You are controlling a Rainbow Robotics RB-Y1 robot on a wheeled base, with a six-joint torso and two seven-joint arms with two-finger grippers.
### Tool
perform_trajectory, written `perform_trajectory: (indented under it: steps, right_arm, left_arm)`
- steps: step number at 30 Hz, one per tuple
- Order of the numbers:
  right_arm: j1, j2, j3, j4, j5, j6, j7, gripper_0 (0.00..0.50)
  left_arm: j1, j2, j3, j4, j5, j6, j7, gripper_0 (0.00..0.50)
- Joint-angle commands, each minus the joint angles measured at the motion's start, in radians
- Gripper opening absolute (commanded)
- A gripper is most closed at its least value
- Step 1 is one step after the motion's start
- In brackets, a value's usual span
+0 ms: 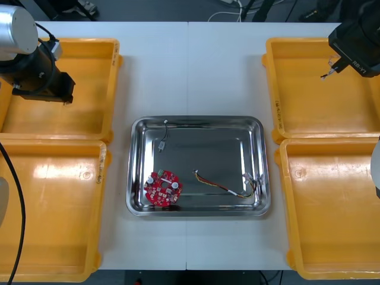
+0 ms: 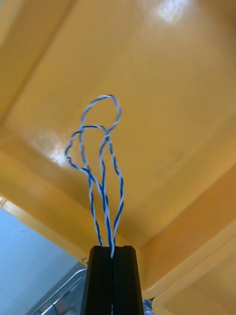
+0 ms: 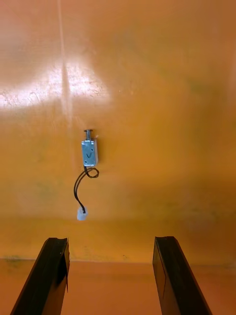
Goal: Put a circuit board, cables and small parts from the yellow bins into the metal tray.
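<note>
My right gripper (image 2: 112, 253) is shut on a twisted blue and white cable (image 2: 101, 162), whose loops hang free above the floor of the far right yellow bin (image 1: 314, 89). In the front view that cable (image 1: 326, 73) shows under the right gripper (image 1: 333, 66). My left gripper (image 3: 110, 246) stands open over the far left yellow bin (image 1: 89, 89), above a small metal part (image 3: 89, 151) with a black lead. The metal tray (image 1: 259, 160) holds a round red circuit board (image 1: 162, 188), a red and yellow cable (image 1: 228, 186) and a small metal part (image 1: 161, 144).
Two more yellow bins sit near the front, one at the left (image 1: 53, 237) and one at the right (image 1: 332, 237). A black robot cable (image 1: 16, 202) hangs over the near left bin. White table surface (image 1: 190, 71) lies beyond the tray.
</note>
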Motion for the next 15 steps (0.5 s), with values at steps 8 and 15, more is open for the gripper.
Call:
perform_trajectory:
  steps: [8, 15]
  right_arm:
    - [0.081, -0.031, 0.163, -0.226, -0.066, 0.005, 0.281, 0.000]
    - [0.090, -0.037, 0.267, -0.294, -0.111, 0.005, 0.379, 0.000]
  left_arm:
    - [-0.081, 0.051, 0.036, 0.119, -0.006, -0.155, -0.146, 0.500]
    - [-0.079, 0.051, 0.036, 0.158, -0.006, -0.198, -0.159, 0.500]
